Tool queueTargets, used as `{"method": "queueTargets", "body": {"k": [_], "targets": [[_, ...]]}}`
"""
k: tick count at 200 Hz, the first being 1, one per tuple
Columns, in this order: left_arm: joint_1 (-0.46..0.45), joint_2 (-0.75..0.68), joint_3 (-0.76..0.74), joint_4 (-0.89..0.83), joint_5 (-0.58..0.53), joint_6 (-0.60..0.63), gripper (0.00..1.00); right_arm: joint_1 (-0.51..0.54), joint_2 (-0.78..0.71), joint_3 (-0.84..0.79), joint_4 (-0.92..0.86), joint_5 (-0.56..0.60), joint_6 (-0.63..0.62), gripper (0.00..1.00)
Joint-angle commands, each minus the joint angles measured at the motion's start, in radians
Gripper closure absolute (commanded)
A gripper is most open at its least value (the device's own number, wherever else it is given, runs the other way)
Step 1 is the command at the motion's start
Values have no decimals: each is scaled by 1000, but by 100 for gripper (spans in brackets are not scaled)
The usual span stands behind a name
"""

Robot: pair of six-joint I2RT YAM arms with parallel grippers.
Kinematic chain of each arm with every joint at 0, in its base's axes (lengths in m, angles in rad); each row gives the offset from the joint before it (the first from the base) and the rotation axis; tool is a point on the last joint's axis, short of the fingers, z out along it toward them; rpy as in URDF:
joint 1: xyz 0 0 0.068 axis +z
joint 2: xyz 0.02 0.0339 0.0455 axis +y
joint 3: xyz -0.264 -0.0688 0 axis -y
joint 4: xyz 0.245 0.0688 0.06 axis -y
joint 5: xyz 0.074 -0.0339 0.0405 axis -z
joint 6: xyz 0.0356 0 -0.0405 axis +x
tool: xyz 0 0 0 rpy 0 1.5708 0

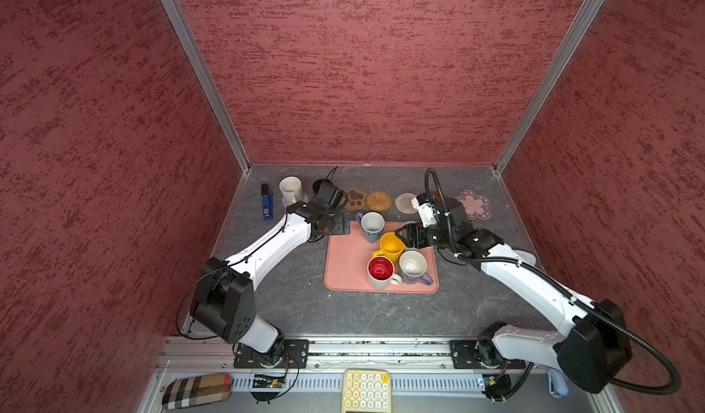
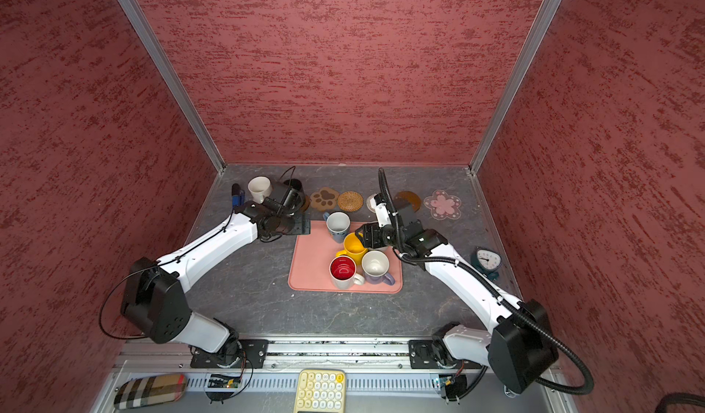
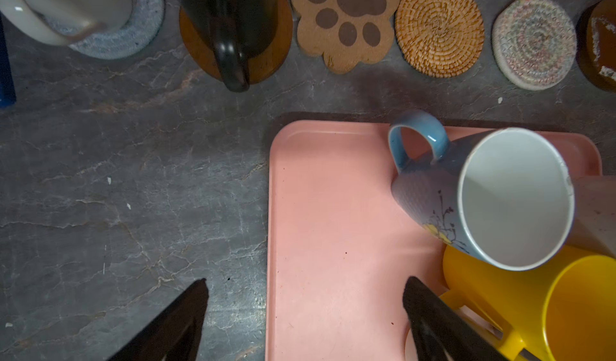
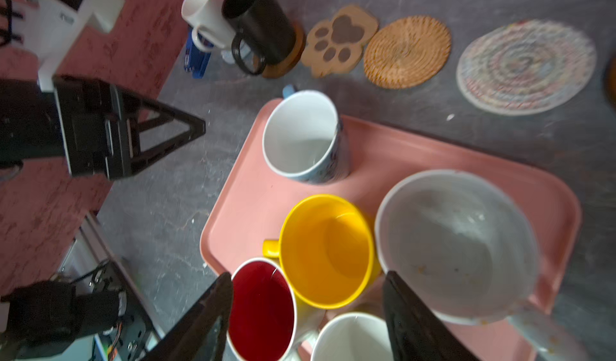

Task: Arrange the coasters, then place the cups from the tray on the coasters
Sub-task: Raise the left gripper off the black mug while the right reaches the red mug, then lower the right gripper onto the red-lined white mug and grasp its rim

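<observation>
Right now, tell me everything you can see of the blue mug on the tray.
The blue mug looks ceramic: blue outside with a printed yellow flower and dark twigs, white inside, empty, one loop handle. It stands upright at the far end of the pink tray, handle toward the paw coaster. Nothing grips it.

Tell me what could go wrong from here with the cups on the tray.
The right tool hangs over the crowded tray; closing on the yellow cup, a finger may knock the red-lined cup or the wide white cup.
Lifting it could also drag the blue cup standing close beside it.
</observation>
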Motion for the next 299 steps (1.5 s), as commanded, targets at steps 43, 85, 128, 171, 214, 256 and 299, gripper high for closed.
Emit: {"method": "queueTargets", "body": {"k": [43, 85, 128, 171, 214, 256, 299], "targets": [[-7, -65, -85, 56, -2, -28, 8, 117, 3, -61, -87, 42, -49, 40], [-3, -76, -119, 65, -5, -28, 8, 158, 1, -64, -125, 12, -96, 51], [-3, -60, -128, 82, -1, -27, 8, 178, 20, -73, -172, 36, -116, 55], [-2, -40, -125, 92, 4, -21, 8, 194, 42, -73, -174, 41, -129, 55], [6, -34, -138, 104, 8, -17, 8, 228, 91, -64, -168, 41, -148, 56], [24, -34, -154, 117, 19, -12, 8, 232, 120, -62, -161, 63, -152, 60], [37, -37, -171, 134, 30, -9, 8, 231, 125, -61, -163, 88, -154, 57]]}}
